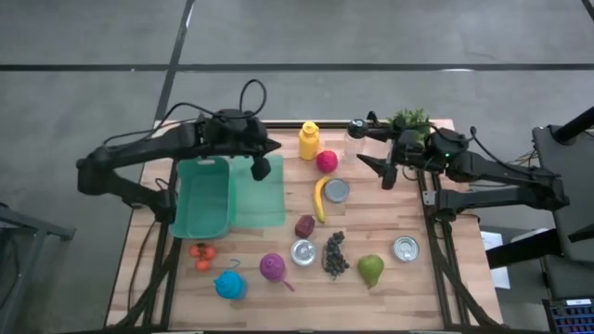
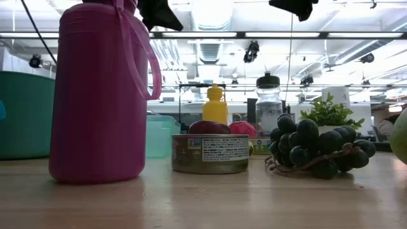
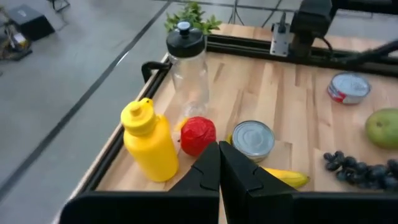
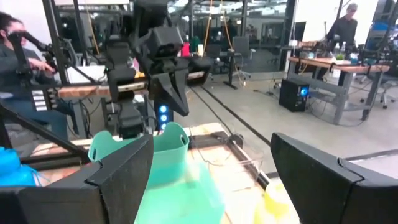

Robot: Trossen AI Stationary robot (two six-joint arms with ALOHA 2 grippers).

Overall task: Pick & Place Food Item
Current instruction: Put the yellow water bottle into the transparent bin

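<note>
Left gripper [image 1: 263, 167] hung over the green board [image 1: 202, 199], fingers pressed together, empty. Right gripper [image 1: 374, 150] hovered beside the clear bottle [image 1: 355, 133], fingers apart. Red fruit [image 1: 326, 161] sat by the yellow bottle [image 1: 308, 141].

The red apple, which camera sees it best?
The left wrist view: the red apple sits close and whole beside the yellow bottle. The high view shows it small. The low view catches only its top behind the can. The right wrist view misses it.
</note>
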